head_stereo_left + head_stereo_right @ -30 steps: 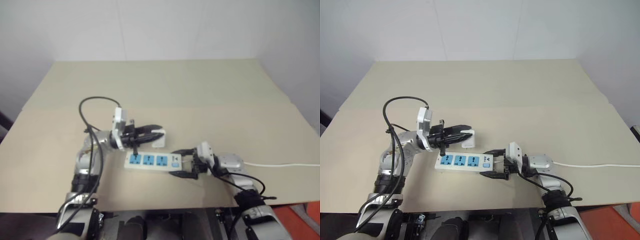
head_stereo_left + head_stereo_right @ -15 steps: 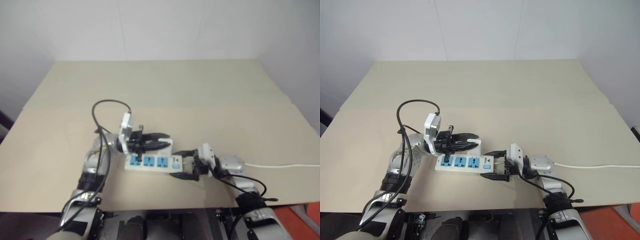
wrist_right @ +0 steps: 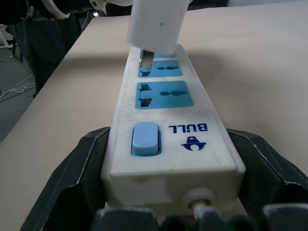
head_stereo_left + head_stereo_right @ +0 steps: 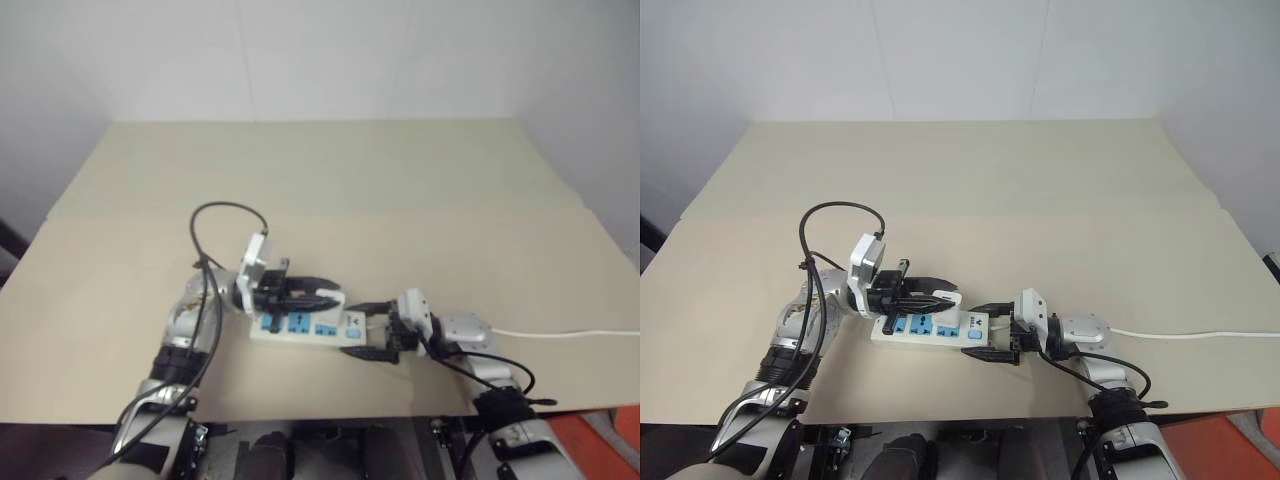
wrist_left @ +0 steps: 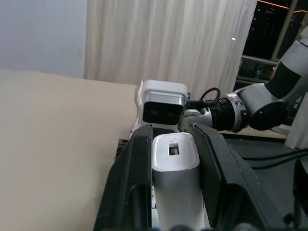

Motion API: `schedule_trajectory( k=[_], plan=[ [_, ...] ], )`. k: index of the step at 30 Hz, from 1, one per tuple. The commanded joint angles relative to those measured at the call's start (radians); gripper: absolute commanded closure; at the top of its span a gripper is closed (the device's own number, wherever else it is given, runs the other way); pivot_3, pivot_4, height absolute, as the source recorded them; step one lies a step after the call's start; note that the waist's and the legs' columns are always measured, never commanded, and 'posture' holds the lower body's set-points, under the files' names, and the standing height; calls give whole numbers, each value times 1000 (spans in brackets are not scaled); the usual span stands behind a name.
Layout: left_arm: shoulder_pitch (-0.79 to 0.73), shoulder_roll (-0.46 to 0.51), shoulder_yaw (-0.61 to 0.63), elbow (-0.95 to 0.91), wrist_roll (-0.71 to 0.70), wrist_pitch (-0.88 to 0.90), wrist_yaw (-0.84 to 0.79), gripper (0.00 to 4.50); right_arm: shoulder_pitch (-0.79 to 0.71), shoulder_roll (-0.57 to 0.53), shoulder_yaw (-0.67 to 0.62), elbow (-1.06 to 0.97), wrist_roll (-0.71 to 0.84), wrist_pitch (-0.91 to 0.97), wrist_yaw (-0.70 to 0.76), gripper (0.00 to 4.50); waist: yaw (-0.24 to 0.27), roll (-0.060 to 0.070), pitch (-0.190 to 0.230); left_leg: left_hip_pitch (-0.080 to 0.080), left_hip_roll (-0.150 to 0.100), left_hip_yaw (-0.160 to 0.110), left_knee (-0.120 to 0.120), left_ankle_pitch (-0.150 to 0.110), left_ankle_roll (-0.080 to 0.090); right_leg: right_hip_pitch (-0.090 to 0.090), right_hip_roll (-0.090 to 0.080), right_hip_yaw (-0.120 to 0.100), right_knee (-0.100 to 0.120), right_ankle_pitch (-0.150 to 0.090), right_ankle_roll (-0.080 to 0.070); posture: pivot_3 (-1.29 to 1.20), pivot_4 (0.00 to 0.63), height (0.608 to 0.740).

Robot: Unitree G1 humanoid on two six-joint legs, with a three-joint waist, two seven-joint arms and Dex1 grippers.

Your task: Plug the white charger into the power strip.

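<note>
**Charger poised over the socket nearest the switch**

We look down on a wide tan table (image 4: 1040, 190) with a pale wall behind it, and very little else around. A thin white cord (image 4: 1200, 334) runs off to the right edge of the frame, and a black cable (image 4: 830, 225) loops up over the left arm, left of centre.

Low in the middle of the frame lies the power strip (image 4: 930, 328), flat on the table. Our right gripper (image 4: 990, 330) comes in level from the right, its two black fingers spread wide on either side of the strip's switch end; from the right wrist view the strip (image 3: 166, 120) sits between them, blue switch nearest.

Our left gripper (image 4: 940, 297) reaches in from the left, pointing right across the strip, fingers pinched on the white charger (image 5: 175, 178). In the right wrist view the charger (image 3: 159, 21) hangs over the strip, a metal prong showing against the middle socket. How high it hangs, we cannot tell.
</note>
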Motion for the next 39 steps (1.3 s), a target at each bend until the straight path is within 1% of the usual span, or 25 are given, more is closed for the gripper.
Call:
schedule_trajectory(
  k=[1, 6, 17, 28, 39],
  plan=[
    [-4, 15, -11, 10, 0, -17, -20, 3512, 32, -15, 34, 21, -24, 32, 10, 1088, 0, 0, 0, 0, 0, 0, 0, 0, 0, 0, 0, 0, 0, 0, 0, 0, 150, 740],
    [-7, 26, -32, 41, 24, -60, -45, 3512, 30, -17, 35, 23, -23, 36, 12, 1088, 0, 0, 0, 0, 0, 0, 0, 0, 0, 0, 0, 0, 0, 0, 0, 0, 150, 740],
    [-35, -7, -32, 115, 26, -99, -34, 3512, 22, -15, 37, 33, -24, 36, 17, 1088, 2, 0, 0, 0, 0, 0, 0, 0, 0, 0, 0, 0, 0, 0, 0, 0, 150, 740],
    [-55, -4, -58, 202, 66, -161, -73, 3512, 30, -19, 37, 21, -23, 38, 15, 1088, 2, 0, 0, 0, 0, 0, 0, 0, 0, 1, 0, 0, 0, 0, 0, 0, 150, 740],
    [-30, -2, -73, 210, 52, -163, -84, 3512, 32, -18, 37, 19, -22, 38, 12, 1088, 5, 0, -2, 0, 0, 0, 0, 0, 1, 1, 0, 0, 0, 0, 0, 0, 150, 740]
  ],
)
